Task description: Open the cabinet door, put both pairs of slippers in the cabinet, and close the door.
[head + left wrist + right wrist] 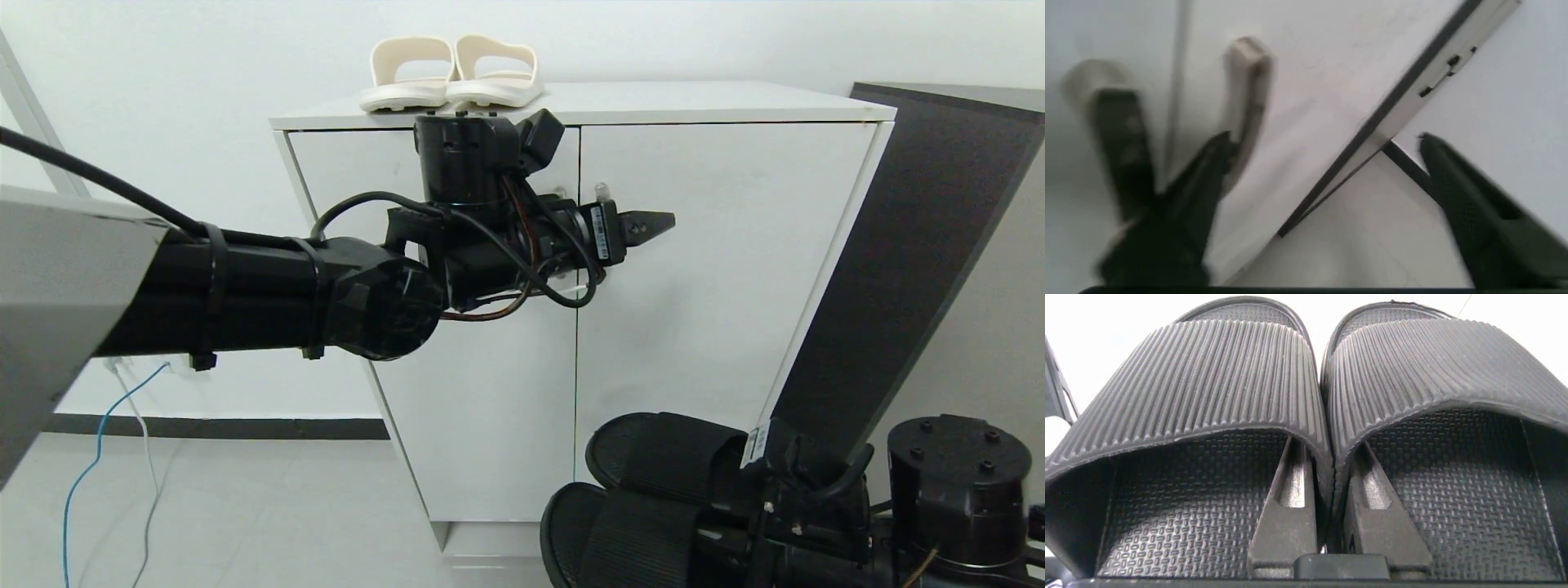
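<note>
The white cabinet [694, 269] has both doors closed. A cream pair of slippers [453, 73] rests on its top. My left gripper [657, 222] [1323, 143] hovers open in front of the right door, covering most of that door's long curved handle [602, 191] [1247, 90]. One finger [1200, 192] is close beside this handle and nothing is held. Low on the right, my right gripper [739, 498] [1328, 453] is shut on the black pair of slippers [653, 457] [1241, 384], a finger inside each slipper pinching their inner walls together.
A dark grey panel [914, 269] leans against the cabinet's right side. Blue and white cables [106, 425] hang to the floor on the left. The gap between the two doors [577, 327] runs down the cabinet's middle.
</note>
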Tool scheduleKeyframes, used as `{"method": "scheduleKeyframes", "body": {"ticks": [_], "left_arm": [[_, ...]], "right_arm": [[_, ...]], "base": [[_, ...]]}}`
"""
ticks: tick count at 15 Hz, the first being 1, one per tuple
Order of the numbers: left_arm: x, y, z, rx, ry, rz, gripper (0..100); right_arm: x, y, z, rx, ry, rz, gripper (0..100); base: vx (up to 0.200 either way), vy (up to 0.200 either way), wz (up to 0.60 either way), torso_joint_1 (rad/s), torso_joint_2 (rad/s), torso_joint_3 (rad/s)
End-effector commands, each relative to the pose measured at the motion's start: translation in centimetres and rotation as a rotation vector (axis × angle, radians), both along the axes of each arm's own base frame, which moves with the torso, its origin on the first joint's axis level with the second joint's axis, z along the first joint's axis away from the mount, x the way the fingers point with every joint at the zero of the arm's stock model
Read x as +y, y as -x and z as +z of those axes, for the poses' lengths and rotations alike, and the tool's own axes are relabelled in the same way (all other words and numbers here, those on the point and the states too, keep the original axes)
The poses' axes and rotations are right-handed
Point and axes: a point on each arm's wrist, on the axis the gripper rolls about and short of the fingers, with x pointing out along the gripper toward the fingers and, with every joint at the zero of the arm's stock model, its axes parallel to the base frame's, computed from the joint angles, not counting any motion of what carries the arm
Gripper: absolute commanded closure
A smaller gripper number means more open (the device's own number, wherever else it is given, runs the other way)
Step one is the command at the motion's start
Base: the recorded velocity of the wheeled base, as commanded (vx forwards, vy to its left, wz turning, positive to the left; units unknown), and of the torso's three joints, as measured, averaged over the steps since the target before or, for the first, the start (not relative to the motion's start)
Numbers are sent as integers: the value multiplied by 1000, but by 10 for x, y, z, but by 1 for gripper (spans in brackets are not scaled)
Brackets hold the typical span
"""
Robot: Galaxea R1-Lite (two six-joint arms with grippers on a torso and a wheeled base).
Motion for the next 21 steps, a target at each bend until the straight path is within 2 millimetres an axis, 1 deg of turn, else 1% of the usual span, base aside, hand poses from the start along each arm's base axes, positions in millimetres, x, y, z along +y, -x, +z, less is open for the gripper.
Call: {"method": "scheduleKeyframes", "body": {"ticks": [1,4,5,8,10,13,15,16,17,18,20,21], "left_arm": [[1,1,-3,9,-6,0,100],[7,10,0,16,-7,-2,100],[9,17,3,13,-5,-6,100],[13,37,6,19,-12,-31,100],[18,47,9,14,-8,-36,100],[30,66,13,13,-9,-43,100],[36,74,13,15,-11,-43,100],[43,81,13,18,-13,-42,100],[46,82,15,18,-9,-36,100],[50,78,14,19,-8,-17,100],[58,66,11,27,-13,14,100],[58,59,12,22,-7,24,100]], "right_arm": [[1,-1,-2,6,6,0,100],[0,0,-2,7,6,3,100],[0,0,-3,10,9,3,100],[-1,6,-3,12,6,21,100],[-1,8,-2,10,4,28,100],[-1,8,-2,11,5,28,100],[-1,8,-2,11,5,30,100],[-1,8,-3,12,6,29,100],[-1,8,-3,13,9,29,100],[-1,8,-3,13,10,29,100],[-1,8,-3,12,11,30,100],[-1,8,-3,12,11,30,100]], "base": [[0,0,0,0,0,0],[0,0,0,0,0,0],[0,0,0,0,0,0],[0,0,0,0,0,0],[0,0,0,0,0,0],[0,0,0,0,0,0],[0,0,0,0,0,0],[0,0,0,0,0,0],[0,0,0,0,0,0],[0,0,0,0,0,0],[0,0,0,0,0,0],[0,0,0,0,0,0]]}}
